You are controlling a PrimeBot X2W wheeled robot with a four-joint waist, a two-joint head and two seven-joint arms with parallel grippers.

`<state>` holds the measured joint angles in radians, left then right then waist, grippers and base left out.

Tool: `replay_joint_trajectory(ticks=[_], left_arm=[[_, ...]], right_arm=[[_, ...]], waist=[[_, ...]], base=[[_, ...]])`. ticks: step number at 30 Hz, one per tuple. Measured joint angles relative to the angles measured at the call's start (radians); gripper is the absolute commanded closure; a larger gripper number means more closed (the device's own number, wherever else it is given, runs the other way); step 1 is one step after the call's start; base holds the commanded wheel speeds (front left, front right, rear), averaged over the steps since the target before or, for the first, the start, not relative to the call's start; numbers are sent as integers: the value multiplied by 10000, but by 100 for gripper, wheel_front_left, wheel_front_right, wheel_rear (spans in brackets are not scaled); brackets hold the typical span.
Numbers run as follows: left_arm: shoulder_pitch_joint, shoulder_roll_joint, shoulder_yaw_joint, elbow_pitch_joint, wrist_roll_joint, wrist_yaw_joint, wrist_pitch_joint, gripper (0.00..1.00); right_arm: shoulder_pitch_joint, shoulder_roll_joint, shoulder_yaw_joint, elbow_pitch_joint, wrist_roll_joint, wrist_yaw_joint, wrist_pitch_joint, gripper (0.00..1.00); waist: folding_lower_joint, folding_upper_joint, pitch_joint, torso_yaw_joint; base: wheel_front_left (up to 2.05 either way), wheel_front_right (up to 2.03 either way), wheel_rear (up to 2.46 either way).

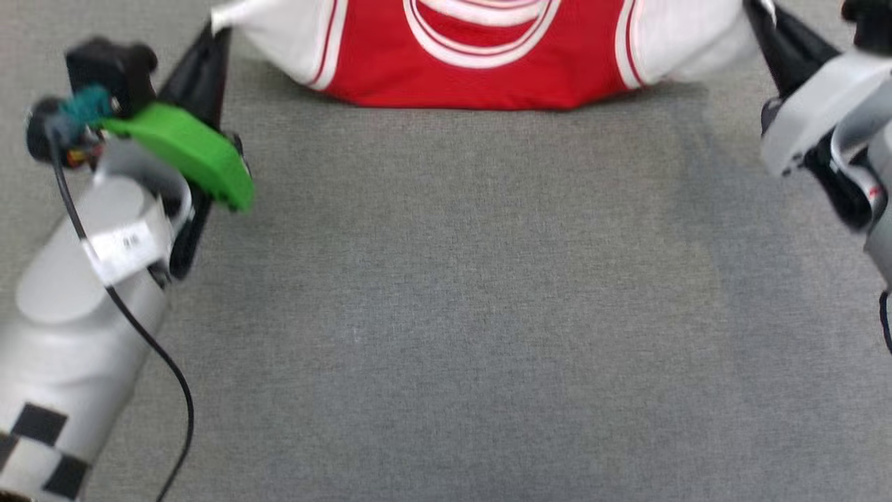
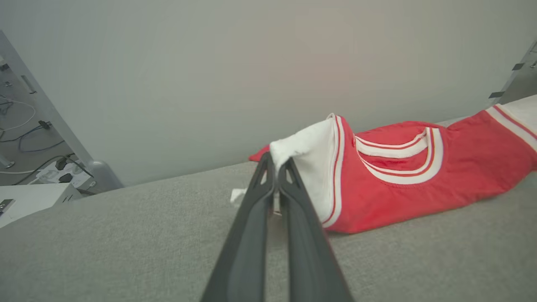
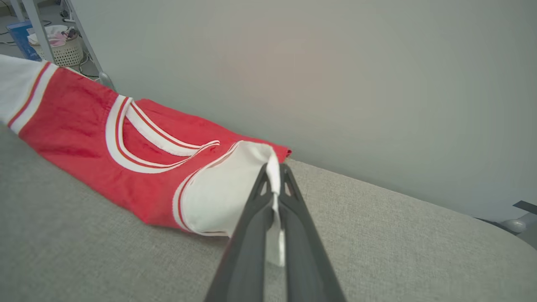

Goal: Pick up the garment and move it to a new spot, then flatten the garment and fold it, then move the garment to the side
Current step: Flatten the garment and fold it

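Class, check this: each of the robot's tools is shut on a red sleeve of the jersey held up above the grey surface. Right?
Not quite: the sleeves are white, not red. The wrist views show the left tool and the right tool each shut on a white sleeve of the jersey held up above the grey surface.

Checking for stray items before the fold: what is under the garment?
The garment is held up above the grey cloth surface, sleeves pinched by the left gripper and right gripper. Only that surface shows beneath its red body.
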<state>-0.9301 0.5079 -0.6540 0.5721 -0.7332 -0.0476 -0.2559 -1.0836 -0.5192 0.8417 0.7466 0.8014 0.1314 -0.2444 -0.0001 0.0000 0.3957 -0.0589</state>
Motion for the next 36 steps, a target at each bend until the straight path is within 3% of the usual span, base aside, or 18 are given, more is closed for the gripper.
replay_joint_trajectory(ticks=[14,21,28,36], left_arm=[[5474,332,756,-1891,-476,982,0,100],[7424,433,1175,-2514,-688,1526,0,100],[9110,495,1304,-3315,-815,2364,0,100],[9980,631,1381,-3613,-1032,2545,0,100]], right_arm=[[4555,-1118,-433,-1578,123,0,-84,100],[7257,-1296,-1831,-2073,-82,0,-113,100],[9266,-1262,-3112,-2658,-437,2,-107,100],[11977,-951,-4763,-4025,-871,2,1152,100]], waist=[[0,0,-1765,111],[0,0,-2596,139],[0,0,-3180,171],[0,0,-3384,503]], base=[[0,0,0],[0,0,0],[0,0,0],[0,0,0]])
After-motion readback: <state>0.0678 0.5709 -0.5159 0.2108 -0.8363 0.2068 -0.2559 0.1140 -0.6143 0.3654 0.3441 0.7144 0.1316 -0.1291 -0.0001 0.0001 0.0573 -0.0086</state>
